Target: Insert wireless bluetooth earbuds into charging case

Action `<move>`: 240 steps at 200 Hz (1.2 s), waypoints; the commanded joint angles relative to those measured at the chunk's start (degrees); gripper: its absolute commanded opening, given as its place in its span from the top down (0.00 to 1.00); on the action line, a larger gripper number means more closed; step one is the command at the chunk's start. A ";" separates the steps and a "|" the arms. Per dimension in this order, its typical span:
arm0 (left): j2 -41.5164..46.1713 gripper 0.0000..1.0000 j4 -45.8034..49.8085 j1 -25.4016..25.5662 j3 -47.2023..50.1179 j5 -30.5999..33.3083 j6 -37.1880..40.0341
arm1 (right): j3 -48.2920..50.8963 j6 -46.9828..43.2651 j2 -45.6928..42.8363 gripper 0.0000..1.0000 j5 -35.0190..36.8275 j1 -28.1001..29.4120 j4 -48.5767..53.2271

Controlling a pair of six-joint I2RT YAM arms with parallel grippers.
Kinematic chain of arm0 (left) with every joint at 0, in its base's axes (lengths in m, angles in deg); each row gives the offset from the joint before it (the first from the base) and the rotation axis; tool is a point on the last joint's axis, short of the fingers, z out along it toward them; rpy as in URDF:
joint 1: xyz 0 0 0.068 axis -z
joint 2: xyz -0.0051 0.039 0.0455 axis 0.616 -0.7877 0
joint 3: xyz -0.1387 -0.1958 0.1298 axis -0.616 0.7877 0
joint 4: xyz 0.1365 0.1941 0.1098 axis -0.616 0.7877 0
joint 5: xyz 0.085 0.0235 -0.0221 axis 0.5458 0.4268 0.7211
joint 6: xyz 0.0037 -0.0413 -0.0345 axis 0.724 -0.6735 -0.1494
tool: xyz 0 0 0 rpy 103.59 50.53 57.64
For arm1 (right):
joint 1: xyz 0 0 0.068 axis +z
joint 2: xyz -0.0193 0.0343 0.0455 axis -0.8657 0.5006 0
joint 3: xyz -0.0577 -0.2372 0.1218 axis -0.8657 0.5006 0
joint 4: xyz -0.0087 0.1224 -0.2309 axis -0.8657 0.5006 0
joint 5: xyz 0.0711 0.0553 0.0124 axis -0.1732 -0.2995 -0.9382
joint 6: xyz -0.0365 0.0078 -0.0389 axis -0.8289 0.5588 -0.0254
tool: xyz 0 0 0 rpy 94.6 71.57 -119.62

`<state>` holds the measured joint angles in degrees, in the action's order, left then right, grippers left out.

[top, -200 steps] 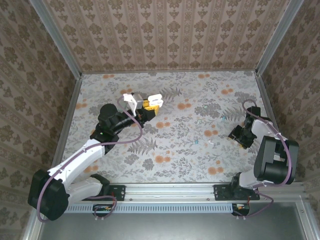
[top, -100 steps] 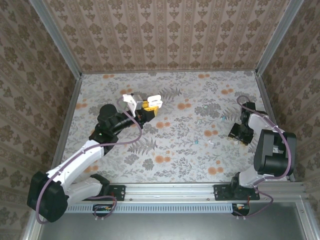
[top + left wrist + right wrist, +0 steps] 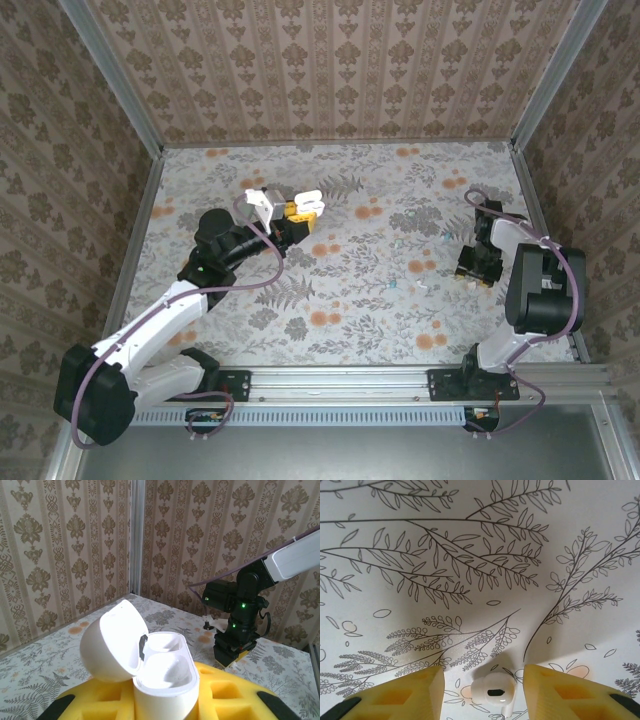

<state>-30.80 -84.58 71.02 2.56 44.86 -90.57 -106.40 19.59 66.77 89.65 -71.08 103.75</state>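
A floral-patterned tabletop [image 3: 340, 300] — orange blooms, grey ferns — boxed in by damask-papered walls [image 3: 330, 70] on three sides.

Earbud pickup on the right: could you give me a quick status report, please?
Left gripper shut on open charging case. Right gripper open, jaws straddling earbud lying on table, not touching it. Nothing else between the jaws.

Base of the charging case [image 3: 165, 680] is hidden between the left claw [image 3: 165, 705] pads [image 3: 225, 695], all cropped by the bottom edge. The earbud [image 3: 492, 691] stem tip and right claw [image 3: 481, 685] run off frame too. Overhead, pale specks [image 3: 420, 288] on the desk [image 3: 350, 300] are too small to identify.
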 commanded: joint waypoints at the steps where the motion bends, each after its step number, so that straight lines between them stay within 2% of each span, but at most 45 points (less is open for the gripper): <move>1: 1.36 0.76 -0.54 0.23 0.43 0.43 1.32 | 0.80 0.32 -0.03 0.58 -1.45 0.39 2.04; 79: 1.23 0.76 -0.32 0.23 0.19 0.34 1.46 | 2.50 3.86 -3.30 0.57 -2.52 1.61 4.05; 153: 1.27 0.76 0.24 0.23 -0.24 -0.10 1.59 | 2.09 3.77 -2.08 0.58 1.91 1.67 1.69; 240: 1.21 0.76 0.62 0.23 -0.35 0.17 1.59 | 1.28 1.49 -0.67 0.64 0.32 1.71 1.56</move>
<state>-30.80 -84.53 71.02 2.56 44.86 -89.76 -104.72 21.65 65.67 89.91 -69.77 104.78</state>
